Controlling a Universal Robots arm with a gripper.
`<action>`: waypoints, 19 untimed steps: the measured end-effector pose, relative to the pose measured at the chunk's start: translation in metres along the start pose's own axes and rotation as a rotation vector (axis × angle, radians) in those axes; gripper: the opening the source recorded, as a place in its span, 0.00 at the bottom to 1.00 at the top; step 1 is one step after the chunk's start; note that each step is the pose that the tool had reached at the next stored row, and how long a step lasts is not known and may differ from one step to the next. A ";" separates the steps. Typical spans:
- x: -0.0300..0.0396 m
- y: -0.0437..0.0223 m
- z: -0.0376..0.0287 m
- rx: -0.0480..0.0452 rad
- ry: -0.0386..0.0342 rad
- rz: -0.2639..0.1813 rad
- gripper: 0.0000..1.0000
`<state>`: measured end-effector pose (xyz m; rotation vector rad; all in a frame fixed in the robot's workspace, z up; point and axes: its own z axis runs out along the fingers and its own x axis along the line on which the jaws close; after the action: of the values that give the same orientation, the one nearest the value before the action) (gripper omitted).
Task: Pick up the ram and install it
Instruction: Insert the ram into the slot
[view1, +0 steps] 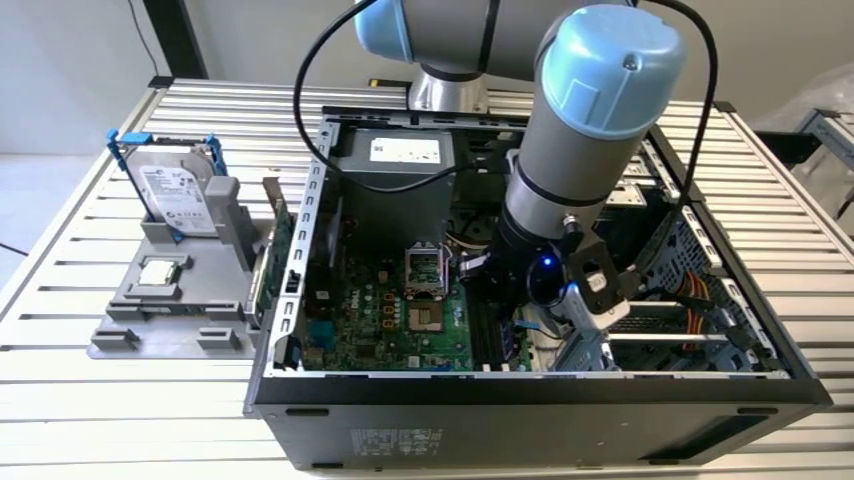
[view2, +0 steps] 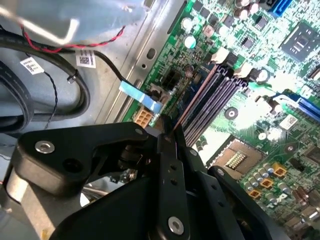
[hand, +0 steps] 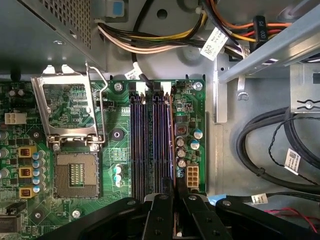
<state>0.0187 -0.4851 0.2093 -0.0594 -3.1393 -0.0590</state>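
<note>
Gripper (hand: 172, 210) of mine was down inside the open computer case (view1: 534, 395), fingers (view2: 167, 150) narrowed onto the ram (hand: 173, 150), which I held edge-on. In the first wrist view the stick showed as a thin line standing over the bank of memory slots (hand: 150, 145), at the slot nearest the small white connector (hand: 192, 176). Its long axis ran parallel to the slots, straight out from my fingertips. I judged it lined up, though I could not tell whether it was seated. On the gray stand (view1: 160, 320) outside, the hard drive (view1: 174, 195) stood upright.
</note>
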 end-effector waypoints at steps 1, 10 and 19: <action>0.0000 0.0000 0.0003 0.0010 -0.0001 0.000 0.00; 0.0000 0.0001 0.0009 0.0078 -0.0001 0.000 0.00; 0.0000 0.0011 -0.0011 0.0116 -0.0005 0.000 0.00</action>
<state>0.0187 -0.4840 0.2104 -0.0588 -3.1398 -0.0407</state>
